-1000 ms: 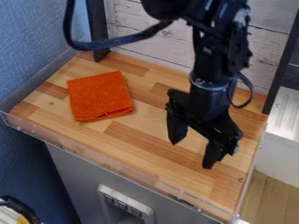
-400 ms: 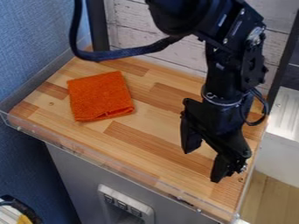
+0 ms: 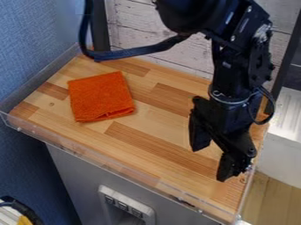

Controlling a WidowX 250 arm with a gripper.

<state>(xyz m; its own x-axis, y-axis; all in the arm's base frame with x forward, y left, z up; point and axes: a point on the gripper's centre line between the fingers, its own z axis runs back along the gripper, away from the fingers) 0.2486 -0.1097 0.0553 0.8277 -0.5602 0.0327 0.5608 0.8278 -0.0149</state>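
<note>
Rimmed wooden counter (image 3: pixel 150 125), jaws spread near right edge (image 3: pixel 245 193), well apart from orange cloth (image 3: pixel 101 96)

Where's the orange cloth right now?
In the camera view, the orange cloth lies flat on the wooden surface, toward the blue wall on the left of the picture, well apart from the open gripper.

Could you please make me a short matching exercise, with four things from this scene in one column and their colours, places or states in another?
1. Cloth
2. Gripper
3. Thick cable
4. Side wall

A. Blue, at the view's left
B. Open, at the view's right
C. Orange, folded
D. Dark, looping near the view's top

Pairs: 1-C, 2-B, 3-D, 4-A
</note>
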